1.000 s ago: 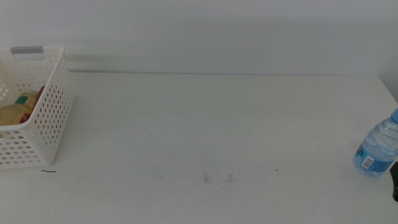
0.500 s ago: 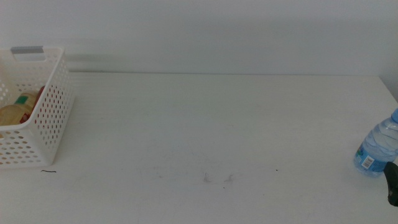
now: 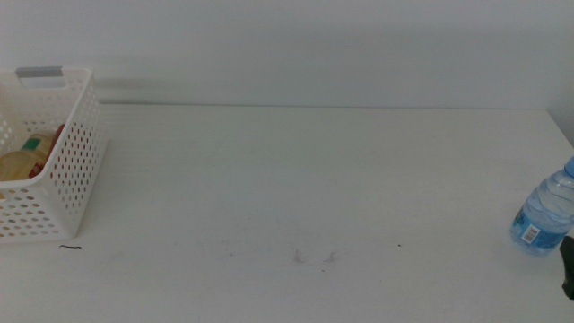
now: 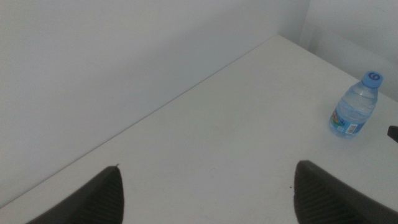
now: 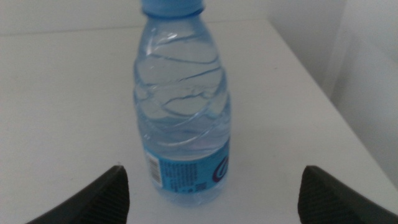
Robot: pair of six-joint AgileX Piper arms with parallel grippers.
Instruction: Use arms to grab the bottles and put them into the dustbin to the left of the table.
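Our right claw (image 5: pixel 211 193) has its jaws spread wide, holding nothing. Just ahead of it, centred between the jaws but untouched, the clear water bottle (image 5: pixel 181 106) stands upright on the white surface (image 3: pixel 314 179). Our left claw (image 4: pixel 208 193) also gapes empty, the bottle well ahead. Farthest off sits the dustbin (image 3: pixel 67 161), a yellow-drink bottle (image 3: pixel 18 164) inside.

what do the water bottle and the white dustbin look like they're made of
The water bottle looks like thin clear plastic: see-through, glossy, with moulded swirl ridges, a blue cap and a printed blue label. The white dustbin looks like rigid moulded plastic, matte, its walls punched with even rows of holes, with a grey strip on the rim.
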